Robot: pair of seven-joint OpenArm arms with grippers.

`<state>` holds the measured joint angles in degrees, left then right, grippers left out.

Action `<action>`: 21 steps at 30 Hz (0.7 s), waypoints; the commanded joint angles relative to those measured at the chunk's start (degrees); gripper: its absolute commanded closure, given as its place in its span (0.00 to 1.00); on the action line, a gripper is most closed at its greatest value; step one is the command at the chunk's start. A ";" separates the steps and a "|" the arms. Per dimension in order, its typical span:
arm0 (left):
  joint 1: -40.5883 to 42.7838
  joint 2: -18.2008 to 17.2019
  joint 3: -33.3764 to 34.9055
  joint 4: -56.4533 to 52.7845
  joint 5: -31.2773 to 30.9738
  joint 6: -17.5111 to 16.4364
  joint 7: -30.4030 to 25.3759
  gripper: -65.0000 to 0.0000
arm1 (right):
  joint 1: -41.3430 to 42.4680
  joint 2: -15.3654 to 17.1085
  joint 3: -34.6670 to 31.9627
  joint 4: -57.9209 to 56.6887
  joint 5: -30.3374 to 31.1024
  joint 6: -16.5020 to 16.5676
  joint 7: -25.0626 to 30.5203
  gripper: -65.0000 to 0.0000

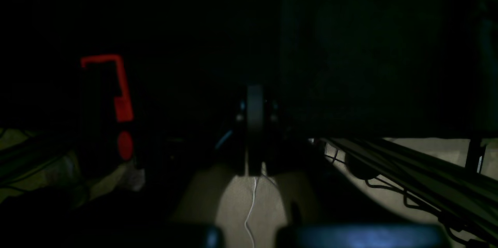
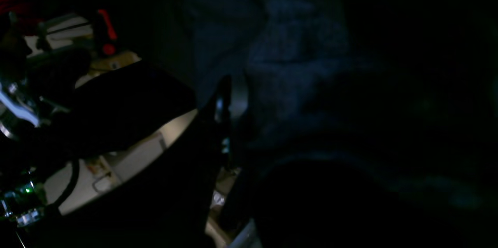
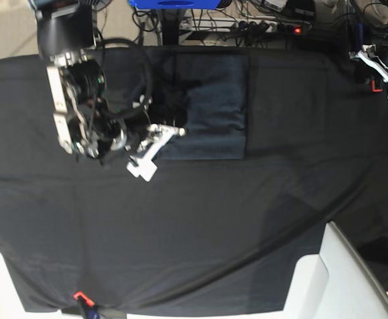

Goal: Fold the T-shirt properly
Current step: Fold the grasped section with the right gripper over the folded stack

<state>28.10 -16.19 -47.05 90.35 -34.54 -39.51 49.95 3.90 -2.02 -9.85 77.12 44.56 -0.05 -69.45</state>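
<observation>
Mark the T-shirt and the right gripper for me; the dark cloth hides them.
T-shirt (image 3: 214,100): base view, on its folded top face.
right gripper (image 3: 179,132): base view, at its fingertips by the shirt's edge.

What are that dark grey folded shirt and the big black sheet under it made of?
The dark slate-grey folded T-shirt looks like thin soft knit fabric, matte: it lies in limp layers with soft creases. The black tablecloth seems a smooth woven cloth, also matte, draping over the table edge in long shallow folds. Exact fibres cannot be told.
</observation>
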 commanded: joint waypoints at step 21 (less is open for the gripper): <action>1.13 -1.27 -1.00 1.21 -0.84 -0.49 -0.94 1.00 | 5.29 -1.10 -9.63 -6.31 0.94 0.10 2.94 0.85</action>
<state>28.91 -16.38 -47.48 90.61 -34.70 -39.51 49.95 7.75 -2.44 -19.40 69.93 44.36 -0.12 -66.28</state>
